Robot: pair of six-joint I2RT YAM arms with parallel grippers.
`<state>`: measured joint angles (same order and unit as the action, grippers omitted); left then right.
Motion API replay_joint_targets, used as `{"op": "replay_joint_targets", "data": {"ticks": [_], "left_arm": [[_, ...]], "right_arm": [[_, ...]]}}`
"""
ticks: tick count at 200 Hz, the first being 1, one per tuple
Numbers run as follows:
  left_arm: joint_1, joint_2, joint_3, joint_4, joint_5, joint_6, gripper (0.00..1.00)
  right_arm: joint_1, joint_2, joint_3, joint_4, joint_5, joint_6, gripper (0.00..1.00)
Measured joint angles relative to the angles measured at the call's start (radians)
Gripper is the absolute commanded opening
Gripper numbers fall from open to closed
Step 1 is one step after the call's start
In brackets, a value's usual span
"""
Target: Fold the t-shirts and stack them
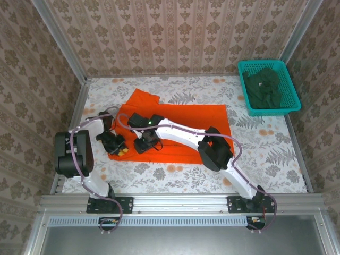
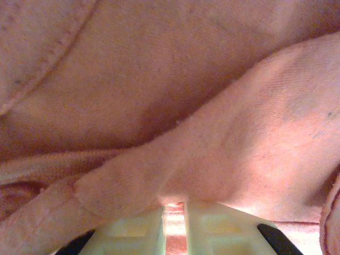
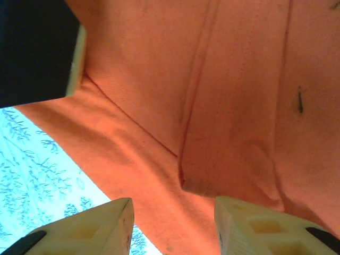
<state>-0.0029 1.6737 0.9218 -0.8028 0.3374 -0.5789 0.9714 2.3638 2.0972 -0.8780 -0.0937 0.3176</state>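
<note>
Down at the near-left hem of the orange shirt (image 1: 196, 119): left end effector (image 2: 175, 227) slightly open on it, right end effector (image 3: 174, 220) (released) alongside.

dark green t-shirts (image 1: 264, 87) heaped in basket (image 1: 260, 62), count unclear

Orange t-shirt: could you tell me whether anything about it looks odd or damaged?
The orange t-shirt carries a small dark streak, perhaps a stain or thread, in the right wrist view; nothing else stands out.
</note>
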Motion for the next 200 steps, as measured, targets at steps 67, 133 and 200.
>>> {"op": "replay_joint_targets", "data": {"ticks": [67, 133, 200], "left_arm": [[0.005, 0.000, -0.005, 0.002, 0.008, 0.012, 0.18], [0.013, 0.000, -0.005, 0.002, 0.011, 0.026, 0.18], [0.027, 0.000, -0.013, 0.005, 0.024, 0.030, 0.18]], "right_arm": [[0.010, 0.102, 0.176, -0.105, 0.069, -0.028, 0.45], [0.022, 0.189, 0.297, -0.179, 0.099, -0.035, 0.29], [0.018, 0.190, 0.299, -0.201, 0.117, -0.046, 0.00]]}}
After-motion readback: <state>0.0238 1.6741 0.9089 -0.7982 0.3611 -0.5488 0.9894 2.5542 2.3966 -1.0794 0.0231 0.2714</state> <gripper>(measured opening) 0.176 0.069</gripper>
